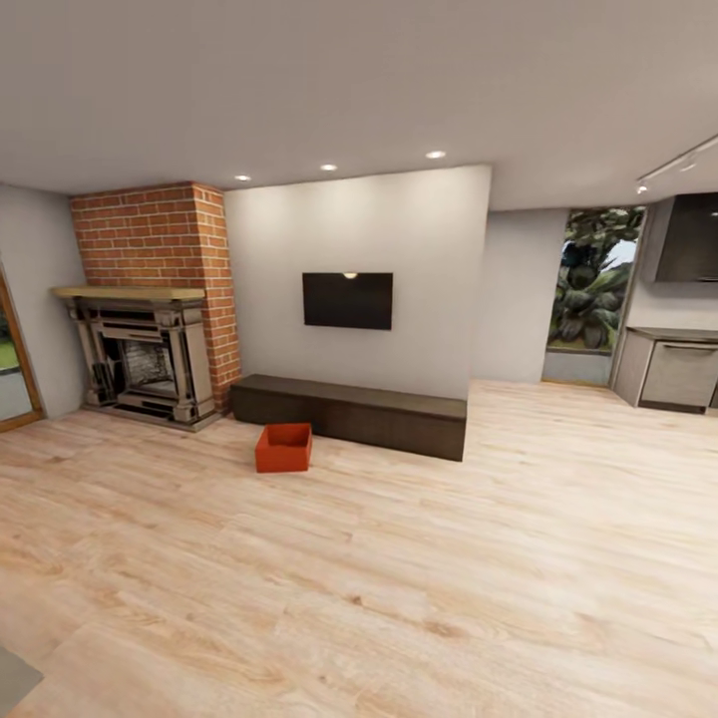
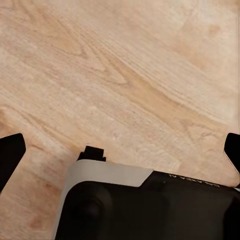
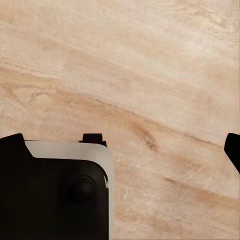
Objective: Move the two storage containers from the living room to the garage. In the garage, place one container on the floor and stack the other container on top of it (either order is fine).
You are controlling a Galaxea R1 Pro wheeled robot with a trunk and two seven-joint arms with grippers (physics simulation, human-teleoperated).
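I am in the living room, on its light wood plank floor [image 1: 419,558]. One orange-red open-topped storage container [image 1: 284,447] stands on the planks far ahead, just in front of the long dark-brown bench [image 1: 349,411]. A second container is out of view. In the left wrist view, my left gripper [image 2: 121,150] is open, its black fingertips [image 2: 11,152] far apart over bare planks. Over the same floor, my right gripper [image 3: 121,147] is also open, one fingertip [image 3: 233,150] at the frame's edge. Neither holds anything.
A red-brick fireplace [image 1: 150,299] stands at the left and a black wall screen [image 1: 347,300] hangs above the bench. At the right are a window with plants [image 1: 594,289] and grey cabinets [image 1: 673,369]. My own grey-and-black base [image 2: 150,205] shows below the left gripper.
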